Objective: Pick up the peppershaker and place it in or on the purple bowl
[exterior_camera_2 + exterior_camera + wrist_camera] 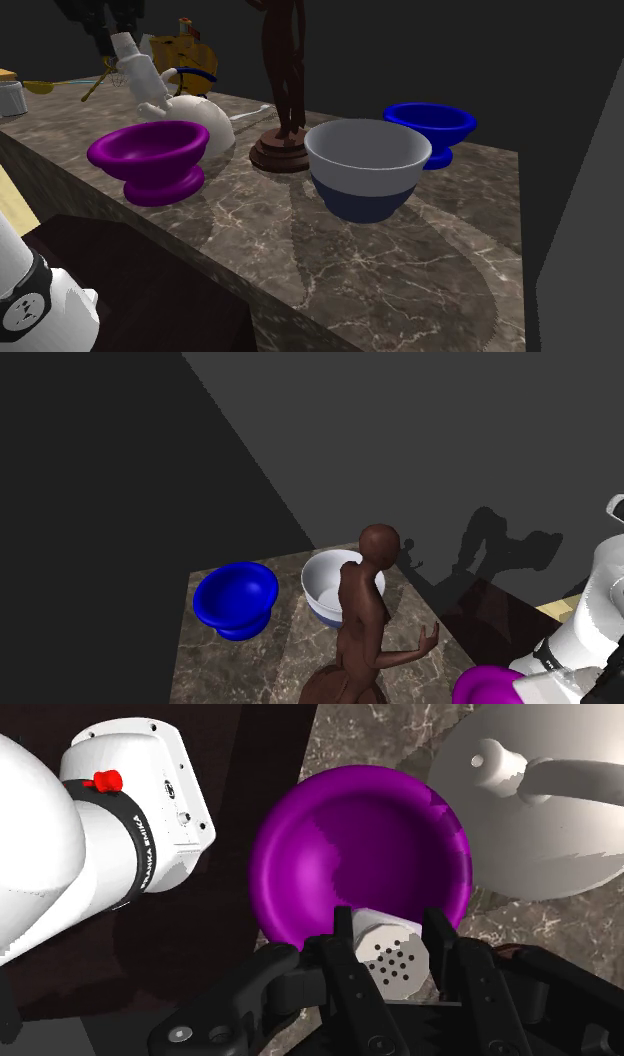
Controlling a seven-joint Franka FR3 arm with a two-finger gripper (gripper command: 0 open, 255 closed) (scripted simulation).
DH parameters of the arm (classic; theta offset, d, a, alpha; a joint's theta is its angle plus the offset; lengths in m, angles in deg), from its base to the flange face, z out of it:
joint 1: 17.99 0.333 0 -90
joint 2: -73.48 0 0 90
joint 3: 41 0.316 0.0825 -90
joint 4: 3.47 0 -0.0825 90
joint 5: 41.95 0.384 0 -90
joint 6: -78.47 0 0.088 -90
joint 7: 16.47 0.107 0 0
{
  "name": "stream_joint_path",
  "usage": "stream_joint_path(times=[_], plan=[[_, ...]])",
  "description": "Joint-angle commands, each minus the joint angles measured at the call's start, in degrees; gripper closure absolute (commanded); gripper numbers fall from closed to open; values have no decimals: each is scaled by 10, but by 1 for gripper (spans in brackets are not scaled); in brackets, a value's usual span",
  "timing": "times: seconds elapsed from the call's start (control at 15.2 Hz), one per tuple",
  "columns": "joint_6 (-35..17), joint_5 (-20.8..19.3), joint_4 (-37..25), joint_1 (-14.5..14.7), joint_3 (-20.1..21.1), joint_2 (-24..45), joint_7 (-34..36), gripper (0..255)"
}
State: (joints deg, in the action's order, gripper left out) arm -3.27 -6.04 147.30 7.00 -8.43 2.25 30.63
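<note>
marble counter (pixel 420 270), brown-veined; dark grey walls (pixel 450 432); purple bowl (pixel 152 176) near edge.

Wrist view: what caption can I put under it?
Black two-finger gripper clasps a white holed-top shaker above a round purple bowl.

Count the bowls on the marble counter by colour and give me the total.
Purple bowl: 1
Blue bowl: 1
White-over-navy bowl: 1
Total: 3 bowls
Not counted: the shaker, clasped in the tool.
</note>
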Motion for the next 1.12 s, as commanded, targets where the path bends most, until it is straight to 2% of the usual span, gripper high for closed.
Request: stream_joint_path(times=[0.0, 1.06], plan=[[0, 12, 8, 9, 10, -11, 9, 255], [-77, 85, 111, 40, 85, -34, -2, 255]])
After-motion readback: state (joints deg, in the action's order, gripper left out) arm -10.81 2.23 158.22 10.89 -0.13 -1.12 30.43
